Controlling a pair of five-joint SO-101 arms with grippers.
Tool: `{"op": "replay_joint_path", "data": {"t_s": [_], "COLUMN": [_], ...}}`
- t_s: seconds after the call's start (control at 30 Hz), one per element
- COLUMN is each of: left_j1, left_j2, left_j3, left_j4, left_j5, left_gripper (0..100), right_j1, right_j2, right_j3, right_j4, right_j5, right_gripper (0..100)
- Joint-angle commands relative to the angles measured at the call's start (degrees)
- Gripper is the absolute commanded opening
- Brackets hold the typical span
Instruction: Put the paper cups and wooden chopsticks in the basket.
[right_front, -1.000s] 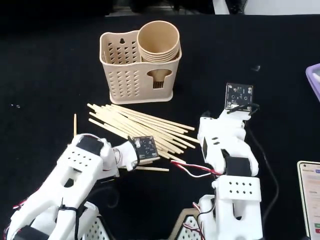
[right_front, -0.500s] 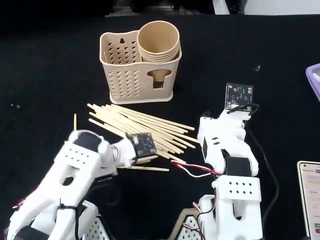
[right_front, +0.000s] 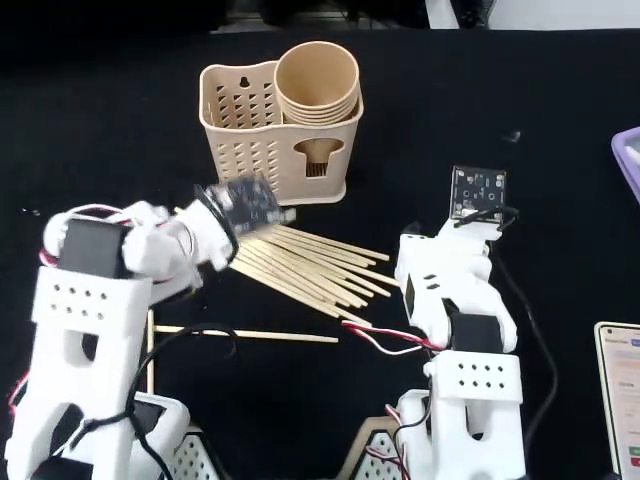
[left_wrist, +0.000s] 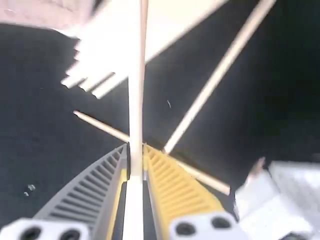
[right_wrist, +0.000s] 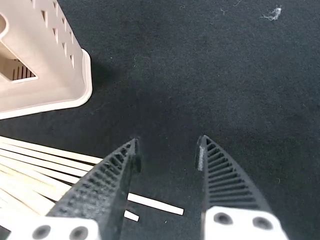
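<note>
Left jaws (left_wrist: 135, 147) are clamped narrow on one held chopstick (left_wrist: 136, 100), which runs straight out past the tips. In the high view I see the left gripper (right_front: 240, 205) raised just in front of the basket (right_front: 240, 150), over the near end of the chopstick pile (right_front: 310, 265).

Right jaws (right_wrist: 167, 145) are wide apart with nothing between them, raised over bare counter (right_wrist: 225, 75) between the basket corner and the far end of the pile.

The paper cups (right_front: 317, 80) sit stacked in the basket's right compartment. The pile is fanned on the counter in front of the basket, between the two arms. One loose chopstick (right_front: 250, 334) lies crosswise nearer the arm bases, apart from the pile, and another stick (right_front: 150, 345) lies along the left arm's base.

Off to the right edge are a purple item (right_front: 628, 160) and a flat device (right_front: 620, 400), both well apart from the work area. The left arm's wrist covers the pile's left end from above.
</note>
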Motion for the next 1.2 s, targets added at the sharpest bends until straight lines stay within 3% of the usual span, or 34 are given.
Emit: {"op": "replay_joint_path", "data": {"t_s": [0.0,0.27,0.53,0.77,0.9,1.03,1.17], "left_j1": [7.5,7.9,6.8,4.3,4.1,4.1,4.0], "left_j2": [-0.6,-0.6,0.1,0.1,0.1,2.4,9.1], "left_j3": [-10.7,-12.1,-10.9,2.9,13.6,19.3,18.1], "left_j4": [-3.2,-24.7,-48.6,-86.5,-103.3,-112.5,-114.5], "left_j5": [10.5,23.5,36.7,48.0,52.0,52.2,52.2], "left_gripper": [3,3,3,3,3,3,3], "right_j1": [0.8,0.8,0.7,-1.6,-2.5,-2.5,-2.5], "right_j2": [-1.4,-1.5,-1.7,-1.7,-1.6,-1.7,-1.7], "right_j3": [-0.2,1.2,8.5,9.8,9.9,9.9,9.9], "right_j4": [-0.9,-2.7,-14.6,-16.0,-15.9,-16.0,-15.9], "right_j5": [-0.1,0.0,-0.4,-0.4,-0.2,-0.1,-0.1], "right_gripper": [19.0,19.0,18.8,18.8,18.8,18.8,18.8]}}
